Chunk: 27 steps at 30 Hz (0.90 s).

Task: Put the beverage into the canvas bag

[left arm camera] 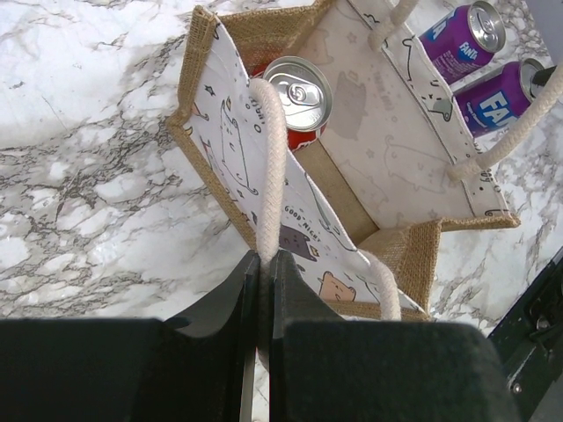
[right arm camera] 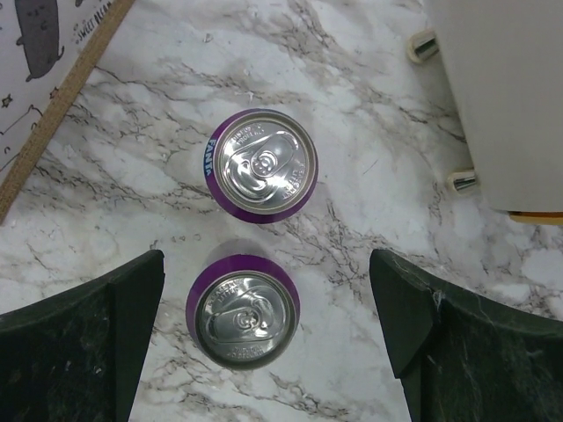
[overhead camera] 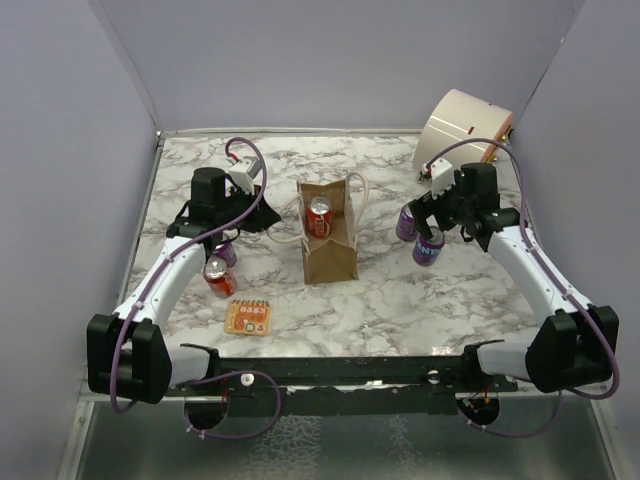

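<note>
Surface: marble-pattern table (overhead camera: 400,300) inside grey walls, both arm bases at bottom of the top view.
Bag: canvas bag (overhead camera: 328,240) stands upright at centre of the top view, mouth open, one red can (overhead camera: 320,217) already inside against its far wall.
Left tool: left gripper (left arm camera: 264,290) has its jaws pinched together on the near cream handle (left arm camera: 271,167), at bottom centre of the left wrist view; we judge it is holding the bag mouth open and steady.
Right tool: right gripper (right arm camera: 264,343) is spread wide with nothing between the fingers, hovering over two purple cans.
Beverage: nearer purple can (right arm camera: 244,318) sits upright at lower centre of the right wrist view, between the fingers but untouched; second purple can (right arm camera: 262,165) stands just beyond it, close but apart.
Step in hand: we judge it as descend and grasp the nearer purple can.
How to do it well: we centre the fingers on the nearer can and drop straight down so no finger clips the far one; we close on the can body, lift clear, then carry over the bag rim into the free space beside the red can.
Risk: tugging the handle could tilt the bag.
Other: spare red can (overhead camera: 218,276), a small spiral-bound notepad (overhead camera: 249,317) at lower left, cream drum container (overhead camera: 465,128) at upper right.
</note>
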Each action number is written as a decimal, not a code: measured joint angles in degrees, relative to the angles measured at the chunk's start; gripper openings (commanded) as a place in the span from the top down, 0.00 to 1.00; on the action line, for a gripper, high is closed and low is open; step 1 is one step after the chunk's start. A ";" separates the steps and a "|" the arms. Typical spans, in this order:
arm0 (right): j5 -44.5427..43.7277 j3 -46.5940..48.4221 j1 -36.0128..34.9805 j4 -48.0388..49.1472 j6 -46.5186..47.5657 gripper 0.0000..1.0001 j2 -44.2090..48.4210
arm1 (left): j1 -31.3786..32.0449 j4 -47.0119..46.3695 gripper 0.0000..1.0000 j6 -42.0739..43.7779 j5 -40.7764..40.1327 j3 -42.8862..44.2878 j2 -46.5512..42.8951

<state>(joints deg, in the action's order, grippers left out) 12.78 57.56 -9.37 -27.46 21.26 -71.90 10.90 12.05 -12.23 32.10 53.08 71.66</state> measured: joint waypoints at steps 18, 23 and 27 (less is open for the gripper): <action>1.97 -0.15 3.76 0.15 0.81 0.02 -11.34 | 0.11 0.02 1.00 0.42 -0.02 0.83 0.26; 4.09 -1.16 4.24 -1.25 1.49 0.03 -11.30 | 0.11 0.02 1.00 0.44 -0.02 0.85 0.26; 4.94 -3.54 4.24 -2.69 1.55 0.04 -10.34 | 0.11 0.02 1.00 0.46 -0.04 0.87 0.26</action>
<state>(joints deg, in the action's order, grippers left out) 17.72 54.02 -5.13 -30.15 22.81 -82.24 11.00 12.08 -11.77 32.05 53.95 71.92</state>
